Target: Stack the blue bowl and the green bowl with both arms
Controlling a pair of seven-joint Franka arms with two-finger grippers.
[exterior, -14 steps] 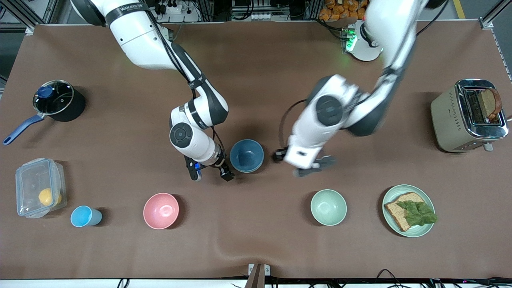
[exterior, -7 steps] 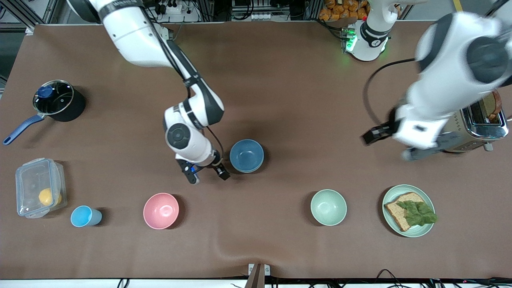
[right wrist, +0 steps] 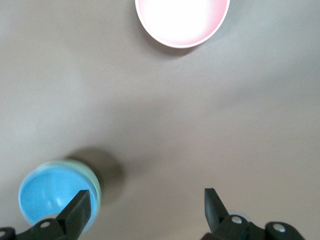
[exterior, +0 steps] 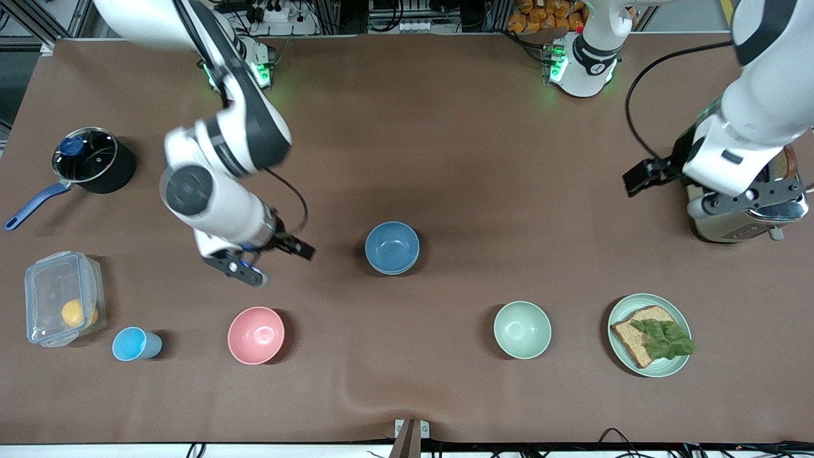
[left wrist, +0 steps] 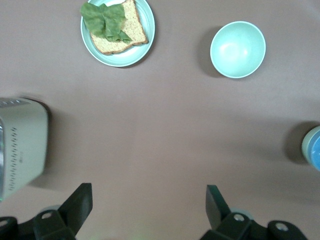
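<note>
The blue bowl (exterior: pixel 392 247) sits mid-table, nested in the green bowl, of which only the sage rim shows in the right wrist view (right wrist: pixel 96 195) and the left wrist view (left wrist: pixel 304 146). The blue inside shows there too (right wrist: pixel 47 195) (left wrist: pixel 315 150). My right gripper (exterior: pixel 245 267) (right wrist: pixel 145 210) is open and empty, up over the table between the stack and the pink bowl. My left gripper (exterior: pixel 744 198) (left wrist: pixel 148 205) is open and empty, high by the toaster.
A paler mint bowl (exterior: pixel 522 329) (left wrist: pixel 237 49) and a pink bowl (exterior: pixel 255 335) (right wrist: pixel 182 20) stand nearer the front camera. A plate (exterior: pixel 677 315) with bread, a toaster (exterior: pixel 731 229), a pot (exterior: pixel 92 159), a plastic container (exterior: pixel 63 299) and a light-blue cup (exterior: pixel 135 344) stand toward the table's ends.
Both grippers have drawn away from the blue bowl: the left arm swung to the toaster end, the right arm rose and moved toward the pot end. The bowls have not moved.
</note>
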